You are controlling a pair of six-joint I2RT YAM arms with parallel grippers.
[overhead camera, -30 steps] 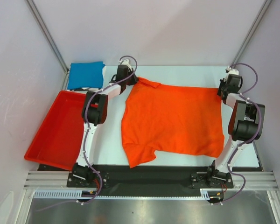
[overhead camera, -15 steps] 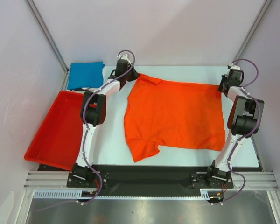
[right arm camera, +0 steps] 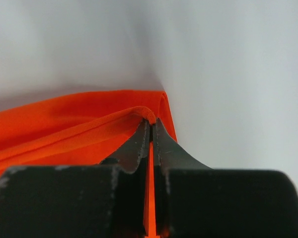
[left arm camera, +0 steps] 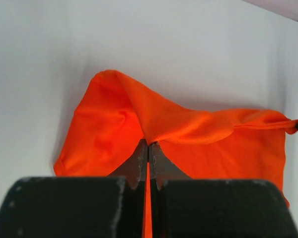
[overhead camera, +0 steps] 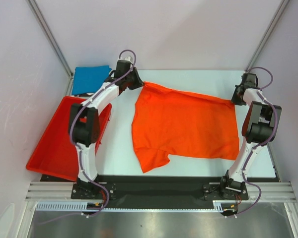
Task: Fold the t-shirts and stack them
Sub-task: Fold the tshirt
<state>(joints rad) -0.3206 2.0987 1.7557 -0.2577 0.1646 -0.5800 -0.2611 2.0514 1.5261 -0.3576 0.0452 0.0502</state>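
White tabletop [overhead camera: 198, 79], red tray [overhead camera: 54, 144], orange t-shirt [overhead camera: 184, 124]

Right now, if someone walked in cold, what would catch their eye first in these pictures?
The bright orange t-shirt dominates, spread across the middle of the white table, its far corners pinched by the left gripper and the right gripper, both shut on the fabric. At the table's left side sits a red tray, with a blue t-shirt beyond it in the far left corner.
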